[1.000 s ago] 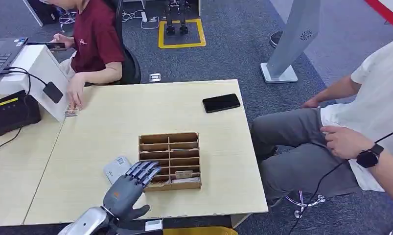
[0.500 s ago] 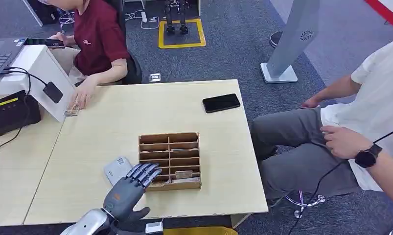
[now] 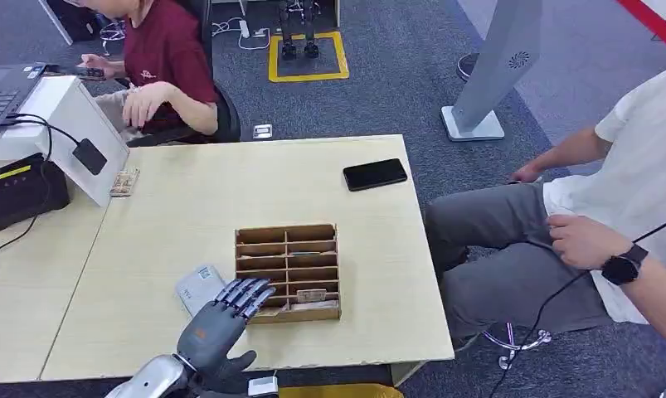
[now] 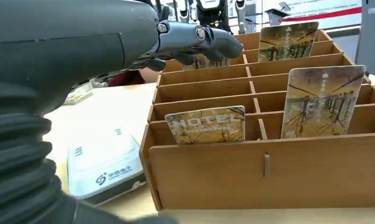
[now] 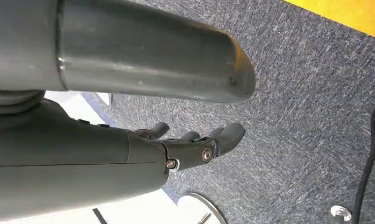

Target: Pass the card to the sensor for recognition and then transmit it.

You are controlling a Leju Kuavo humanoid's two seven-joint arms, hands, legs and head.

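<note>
A wooden card rack stands near the table's front edge. Several hotel cards stand upright in its slots, among them one in a front slot and a taller one beside it. A flat white card sensor lies just left of the rack. My left hand hovers over the rack's front left corner, its fingers stretched out and holding nothing. My right hand hangs by my side over grey carpet, fingers loosely extended and empty.
A black phone lies at the table's far right. A small stack of cards sits at the far left by a white stand and a black device. One person sits behind the table, another at the right.
The person at the back has lifted a hand off the table, leaving the small stack of cards there. My left hand has barely shifted.
</note>
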